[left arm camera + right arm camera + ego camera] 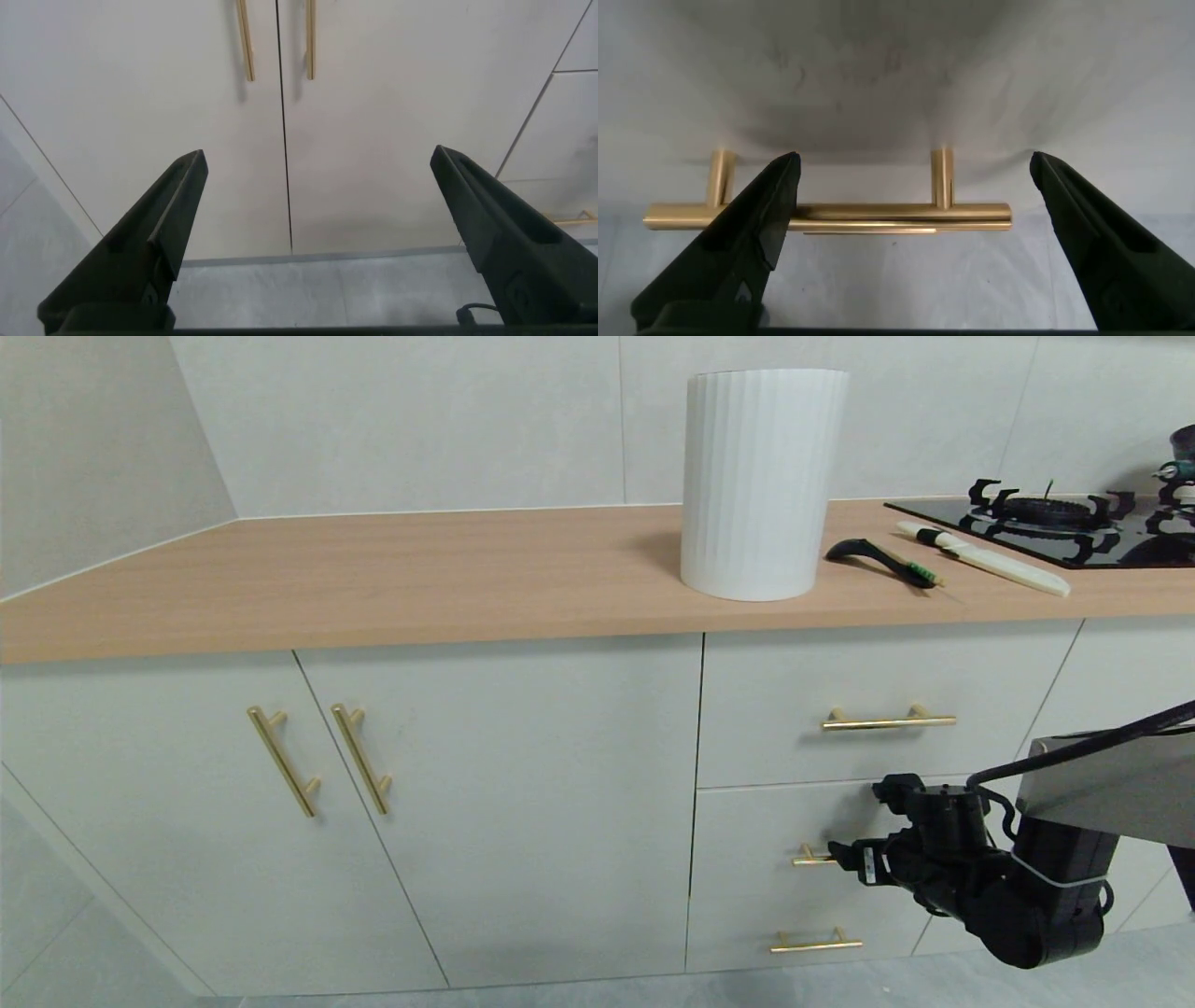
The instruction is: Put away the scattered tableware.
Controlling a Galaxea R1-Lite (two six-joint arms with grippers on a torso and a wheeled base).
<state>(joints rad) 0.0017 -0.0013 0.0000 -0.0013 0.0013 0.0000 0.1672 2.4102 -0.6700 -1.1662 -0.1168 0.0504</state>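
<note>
On the wooden counter (373, 579) stands a tall white ribbed container (761, 485). Just right of it lie a black-handled utensil with a green tip (882, 560) and a white knife (980, 557). My right gripper (840, 854) is low down at the middle drawer, right at its gold handle (808, 859). In the right wrist view the gripper (913, 161) is open, and the gold handle (831, 215) runs across just beyond its fingertips. My left gripper (318, 154) is open and holds nothing, facing the lower cabinet doors (392, 140).
A black gas hob (1055, 527) takes up the counter's right end. The drawer stack has a top handle (887, 720) and a bottom handle (815, 944). The double doors on the left carry two slanted gold handles (282, 761) (362, 758). Grey floor runs below.
</note>
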